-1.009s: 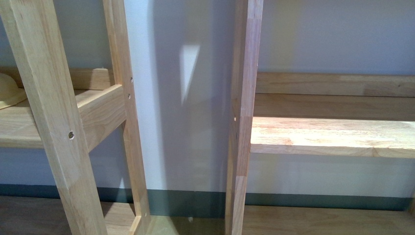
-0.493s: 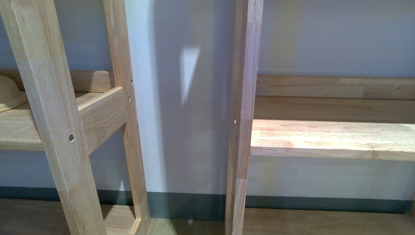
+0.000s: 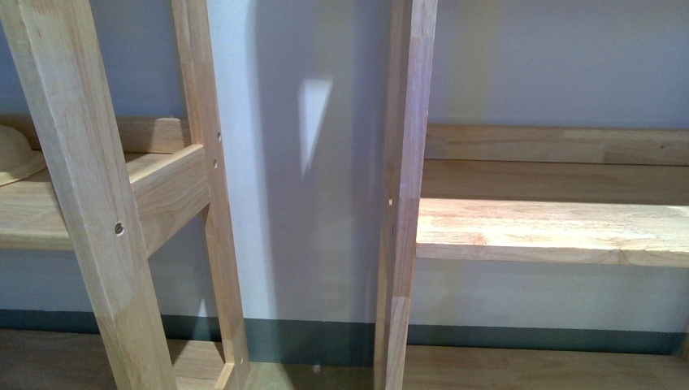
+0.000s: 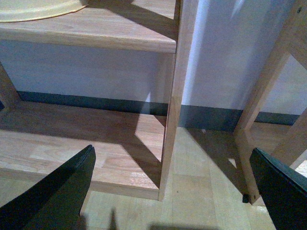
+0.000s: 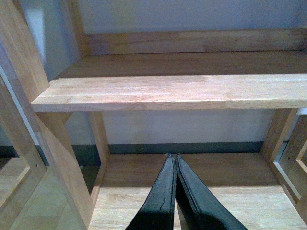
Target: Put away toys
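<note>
At the far left of the front view, a rounded pale yellow thing [image 3: 15,153] lies on the left light-wood shelf board [image 3: 32,213], cut off by the frame edge. The left wrist view shows the same pale yellow, curved edge [image 4: 41,8] resting on that board; too little of it is visible to tell whether it is the plush toy, and no cheek patch, paw pad or tag can be made out.

The left light-wood shelf unit [image 3: 77,195] stands near, its sloping front post and cross rail dotted with small screw holes. Between it and the next unit lies a gap of pale grey wall [image 3: 309,203] with a dark skirting strip [image 3: 317,340] along the floor. The upright post of the right light-wood shelf unit [image 3: 402,195] stands just right of that gap, and its bare board [image 3: 552,227] runs off to the right, with a low back rail behind it.

In the left wrist view the left gripper [image 4: 175,191] has its black fingers [image 4: 62,191] spread wide apart, holding nothing, above the lower shelf board and the pale wooden floor [image 4: 201,191].

In the right wrist view the right gripper [image 5: 173,191] has its black fingers [image 5: 160,201] pressed together with nothing between them, pointing at the lower board [image 5: 230,191] of the right unit, beneath the bare upper board.
</note>
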